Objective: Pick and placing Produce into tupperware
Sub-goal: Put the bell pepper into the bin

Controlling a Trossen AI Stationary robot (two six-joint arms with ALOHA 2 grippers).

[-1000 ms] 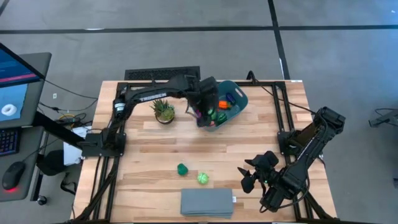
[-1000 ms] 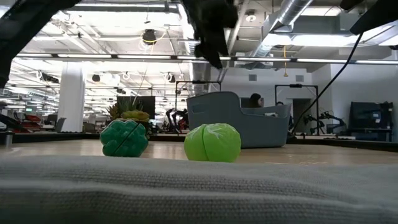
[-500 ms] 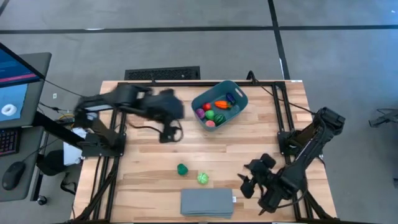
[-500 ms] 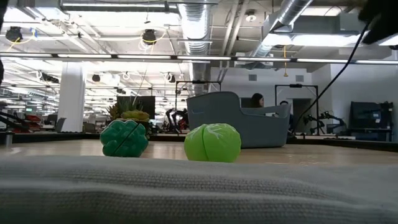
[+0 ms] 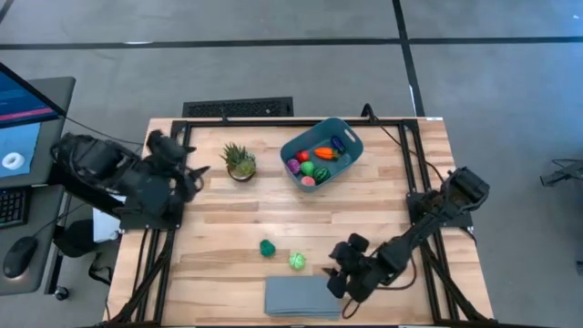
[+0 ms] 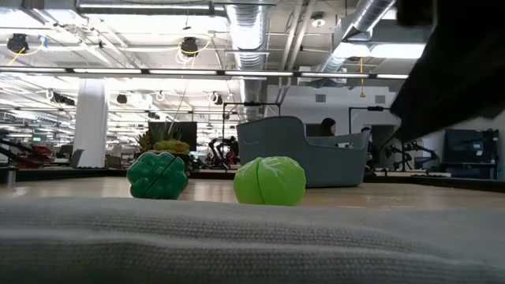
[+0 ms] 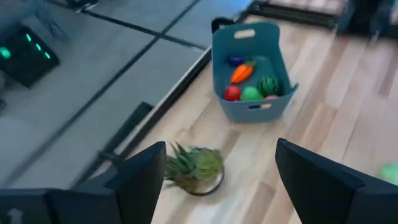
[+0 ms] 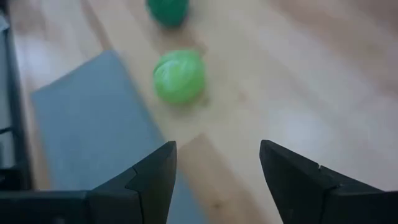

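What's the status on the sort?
Left hand open, still moving by plant. Right hand open, nearing light green toy. Dark green toy also outside bin. Nothing blocking.

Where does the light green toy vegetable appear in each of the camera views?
High view: light green toy vegetable on the table's near part, just above the grey slab.
Low view: at centre, right of the dark green toy.
Left wrist view: only a green sliver at the right edge, probably it.
Right wrist view: upper middle, beside the slab.
Shared landmark: the dark green toy next to it, seen in three views.
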